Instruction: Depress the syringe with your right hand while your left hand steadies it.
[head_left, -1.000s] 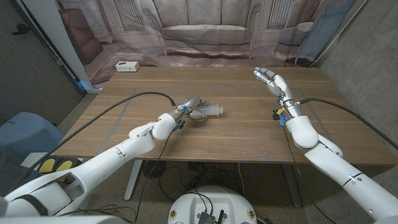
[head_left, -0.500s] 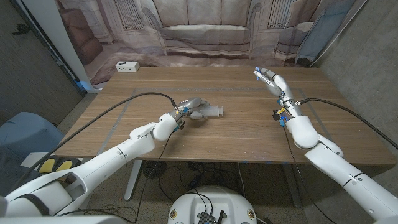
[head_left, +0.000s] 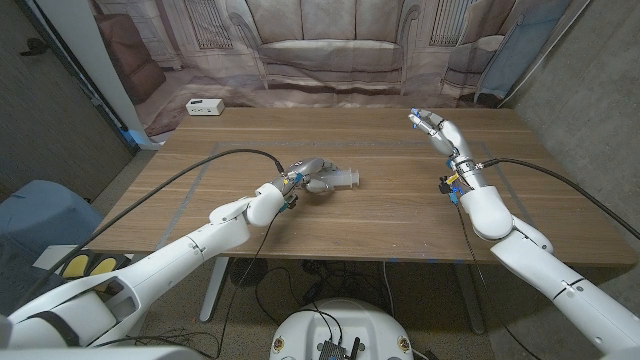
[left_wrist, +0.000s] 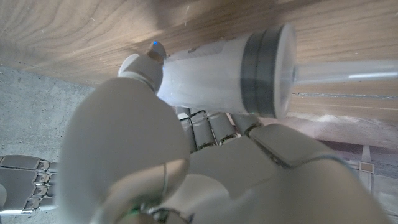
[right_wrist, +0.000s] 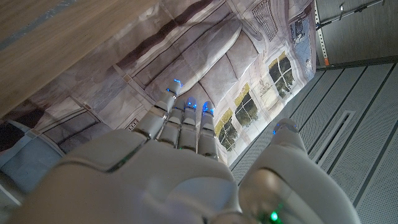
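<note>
Left hand (head_left: 308, 176) is on the clear plastic syringe with the dark rubber plunger seal (head_left: 343, 179), which lies on its side on the wooden table (head_left: 380, 215), a little left of centre and about mid-depth, barrel pointing right. In the left wrist view the left hand (left_wrist: 186, 168) has its fingers (left_wrist: 208, 124) curled under the near end of the syringe (left_wrist: 230, 68) and a fingertip (left_wrist: 144, 67) against the barrel's side, so it's gripping it; the dark seal sits at the wide end of the barrel, with the thinner clear part running on past it along the table (left_wrist: 93, 31). Right hand (head_left: 436, 130) is up off the table at the far right, well apart from the syringe, fingers straight and slightly apart, holding nothing. Right wrist view agrees: right hand (right_wrist: 180, 155) with fingers (right_wrist: 186, 124) extended side by side, thumb off to one side, nothing in the palm, pointed at the printed backdrop of a living room with sofas. Same backdrop (head_left: 330, 45) hangs behind the far table edge in the head view. Small white box (head_left: 203, 106) sits at the far left corner of the table. Black cables (head_left: 190, 175) run along both arms.
</note>
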